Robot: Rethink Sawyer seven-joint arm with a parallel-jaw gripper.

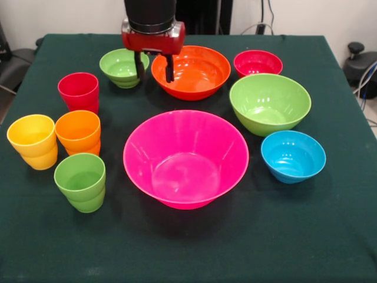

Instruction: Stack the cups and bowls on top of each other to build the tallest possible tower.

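The very large pink bowl (185,158) stands in the middle of the table. Behind it is the large orange bowl (191,72), with the small green bowl (123,66) to its left and the small red bowl (257,63) to its right. The large green bowl (270,103) and the small blue bowl (293,155) stand at the right. Red (79,91), orange (78,132), yellow (33,141) and green (80,181) cups stand at the left. My gripper (155,68) is open and empty, fingers above the bowls. Nothing is stacked.
The dark green cloth-covered table (188,247) holds everything. Its front part in front of the pink bowl is bare cloth. A dark chair part (359,62) stands beyond the right edge of the table.
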